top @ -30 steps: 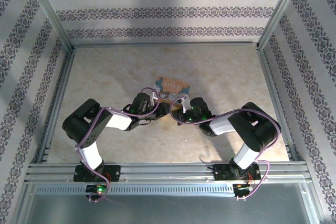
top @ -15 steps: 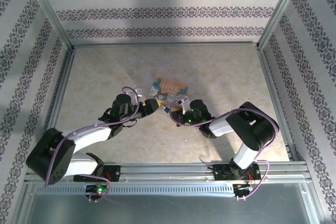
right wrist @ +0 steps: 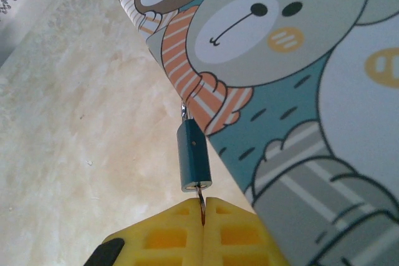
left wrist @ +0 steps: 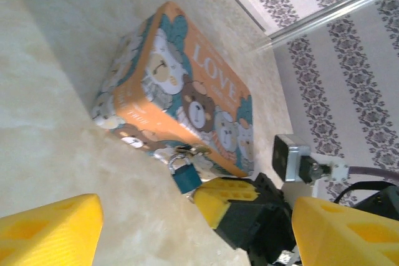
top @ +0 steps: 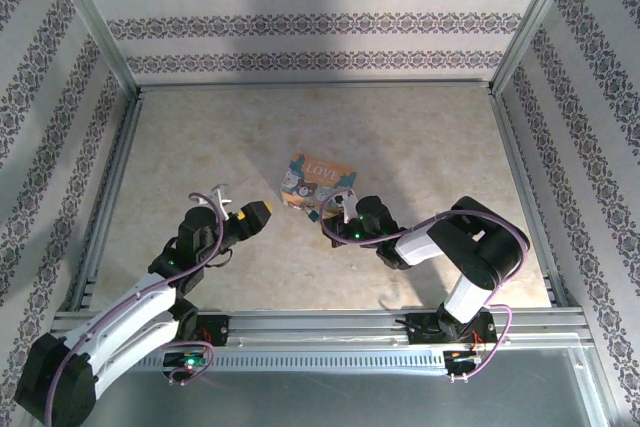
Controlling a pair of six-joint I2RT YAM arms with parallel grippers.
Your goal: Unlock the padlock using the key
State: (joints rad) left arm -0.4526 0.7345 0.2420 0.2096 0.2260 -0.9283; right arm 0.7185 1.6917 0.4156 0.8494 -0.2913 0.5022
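**Insp.:** Padlock, location?

**Tech:** Padlock (right wrist: 194,157) sits directly ahead of the R gripper (right wrist: 203,207) tips, just beside them. Teal body, keyway end facing the tips. Its silvery shackle end points away from them, hooked at the box (right wrist: 299,91) latch.

**Insp.:** Key?

**Tech:** Key (right wrist: 201,202) is a thin dark sliver. It bridges the gap from the tips to the padlock's end, and its far end meets the keyway. Depth inside: can't tell.

**Insp.:** R gripper state?

**Tech:** Clenched on the key. The yellow fingers (right wrist: 168,235) are pressed together w/ the sliver pinched in the seam.

**Insp.:** Shackle locked or free?

**Tech:** Can't tell. In the L wrist view it reads as a closed loop at the latch, but it's too small to confirm.

**Insp.:** Box?

**Tech:** Flat on the table (top: 420,137), lid up, bear print, lettered "LOVE". It lies ahead of the R gripper and off to its side. The padlock body lies along the box's side wall, close to the table.

**Insp.:** L gripper?

**Tech:** L gripper (top: 252,216) is released. Jaws spread wide, nothing between them. It faces the box's side and the padlock, and is apart from both. From its wrist view the R gripper's yellow finger and black body sit ahead of it, just beside the padlock.
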